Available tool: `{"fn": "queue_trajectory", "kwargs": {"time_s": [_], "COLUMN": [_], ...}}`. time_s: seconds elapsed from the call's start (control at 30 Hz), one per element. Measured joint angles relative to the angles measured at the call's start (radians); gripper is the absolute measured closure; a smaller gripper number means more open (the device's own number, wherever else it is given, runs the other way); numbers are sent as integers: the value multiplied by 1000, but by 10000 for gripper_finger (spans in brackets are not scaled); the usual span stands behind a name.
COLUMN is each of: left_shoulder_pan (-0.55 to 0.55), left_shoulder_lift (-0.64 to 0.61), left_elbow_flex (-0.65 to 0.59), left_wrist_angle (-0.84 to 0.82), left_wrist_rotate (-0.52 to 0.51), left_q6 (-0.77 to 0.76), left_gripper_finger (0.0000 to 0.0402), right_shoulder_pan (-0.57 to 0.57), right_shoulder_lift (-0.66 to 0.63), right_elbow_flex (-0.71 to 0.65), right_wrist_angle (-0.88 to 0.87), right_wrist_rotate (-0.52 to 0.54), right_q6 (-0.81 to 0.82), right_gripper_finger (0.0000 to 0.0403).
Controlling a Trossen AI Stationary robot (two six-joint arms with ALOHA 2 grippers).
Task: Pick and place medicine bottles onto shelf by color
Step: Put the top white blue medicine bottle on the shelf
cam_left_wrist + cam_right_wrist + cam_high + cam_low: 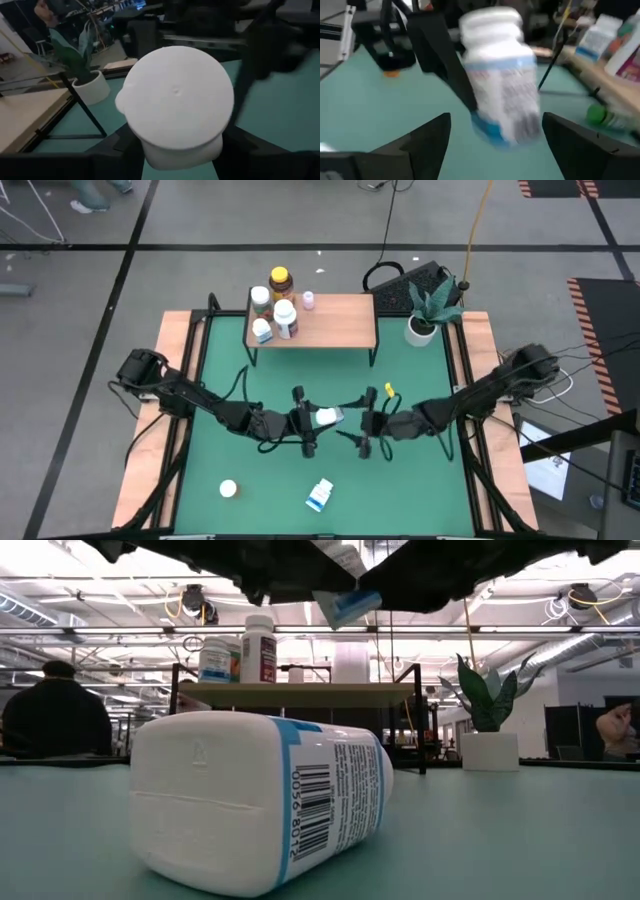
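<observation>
1. Green worktop (420,480) is carrying a light wood shelf (335,320) at its far side, where several medicine bottles (274,308) are standing on the left end.
2. Nearer the front, a white lid-up bottle (229,489) and a blue-labelled bottle (320,496) are lying loose.
3. At centre, the left gripper (318,418) is clamping a white bottle (327,417) above the worktop.
4. Facing it, the right gripper (366,420) is standing open, just beside that bottle.
</observation>
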Motion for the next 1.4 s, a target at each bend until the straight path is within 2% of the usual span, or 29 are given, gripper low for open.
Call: {"fn": "queue_trajectory", "kwargs": {"time_s": [0.07,0.17,0.2,0.3,0.33,0.4,0.7,1.0,1.13,1.3,1.4], "left_shoulder_pan": [-6,-12,-12,6,9,14,24,24,25,29,29], "left_shoulder_lift": [-16,-23,-23,-7,0,9,8,8,8,8,8], "left_elbow_flex": [1,1,1,1,1,0,1,1,1,1,1], "left_wrist_angle": [-32,-65,-71,-69,-73,-88,-130,-145,-160,-161,-164], "left_wrist_rotate": [-3,22,55,243,277,283,281,281,281,281,277], "left_q6": [4,33,44,47,41,34,-5,-10,-16,-32,-33], "left_gripper_finger": [226,226,226,227,227,227,227,227,227,227,227], "right_shoulder_pan": [-14,-15,-14,-13,-14,-14,-28,-48,-49,-58,-74], "right_shoulder_lift": [-60,-125,-132,-127,-117,-94,55,119,119,120,119], "right_elbow_flex": [0,0,0,0,1,11,104,172,172,172,172], "right_wrist_angle": [-76,-68,-46,25,43,43,13,-63,-62,-66,-72], "right_wrist_rotate": [-47,-126,-167,-265,-290,-311,-236,-241,-262,-262,-303], "right_q6": [41,53,54,56,56,56,29,34,42,42,54], "right_gripper_finger": [93,93,93,94,94,94,94,99,129,187,217]}}
